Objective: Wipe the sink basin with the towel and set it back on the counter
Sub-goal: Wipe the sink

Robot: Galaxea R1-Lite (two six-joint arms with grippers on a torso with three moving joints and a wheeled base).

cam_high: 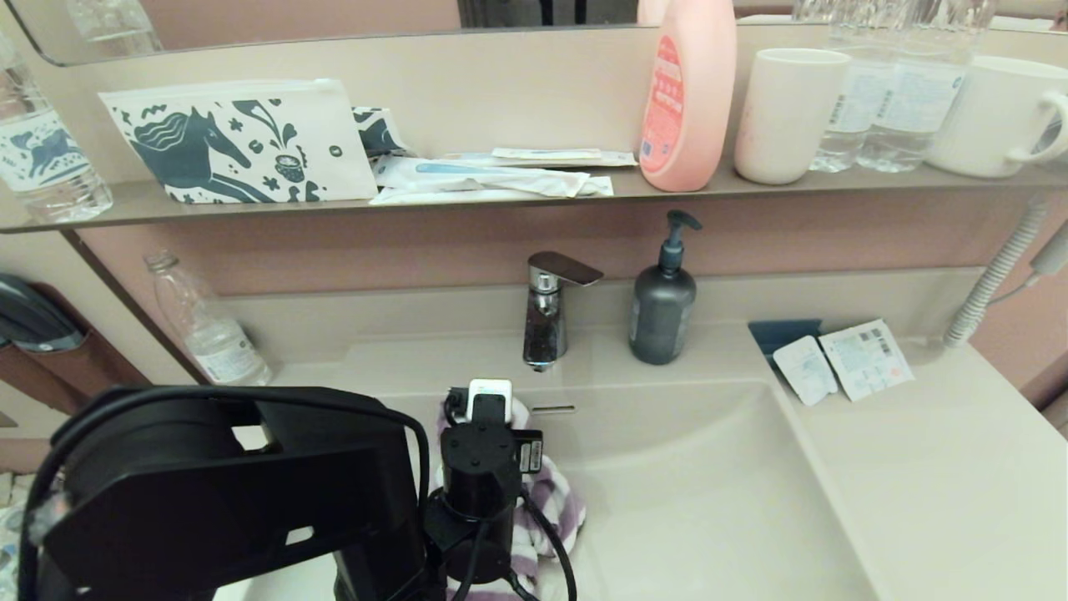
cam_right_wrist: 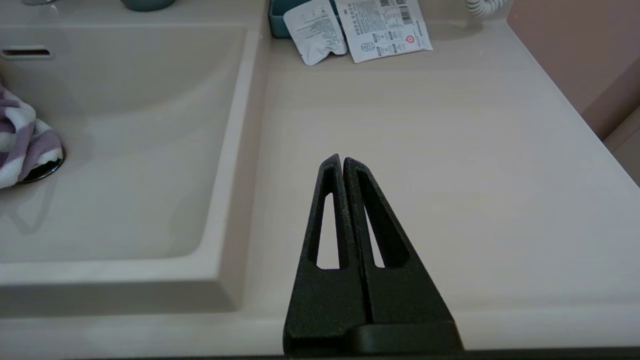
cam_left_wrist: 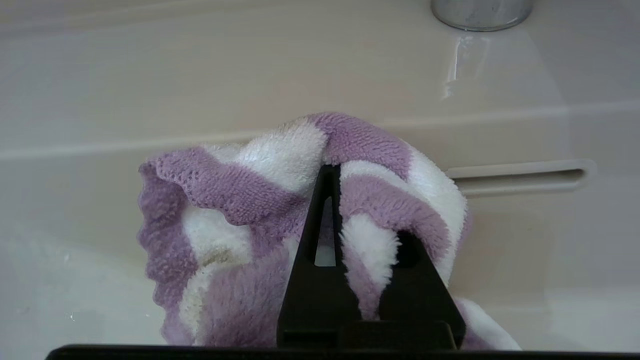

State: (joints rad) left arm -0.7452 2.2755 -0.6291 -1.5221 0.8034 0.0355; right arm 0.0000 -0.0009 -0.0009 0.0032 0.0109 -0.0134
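The lilac-and-white striped towel [cam_left_wrist: 225, 210] is bunched inside the beige sink basin [cam_high: 709, 501], at its back left below the overflow slot [cam_high: 553, 409]. My left gripper [cam_left_wrist: 362, 210] is shut on a fold of the towel, which drapes over one finger. In the head view the left wrist covers most of the towel [cam_high: 555, 509]. From the right wrist view the towel [cam_right_wrist: 22, 140] partly covers the chrome drain plug [cam_right_wrist: 42, 170]. My right gripper [cam_right_wrist: 342, 160] is shut and empty, hovering over the counter [cam_right_wrist: 425, 150] right of the basin.
A chrome faucet [cam_high: 546, 309] and a dark soap dispenser [cam_high: 663, 305] stand behind the basin. Sachets [cam_high: 843, 363] lie at the counter's back right. A plastic bottle [cam_high: 209, 325] stands back left. The wall shelf [cam_high: 501, 200] carries the horse pouch [cam_high: 242, 142], a pink bottle [cam_high: 688, 92] and cups.
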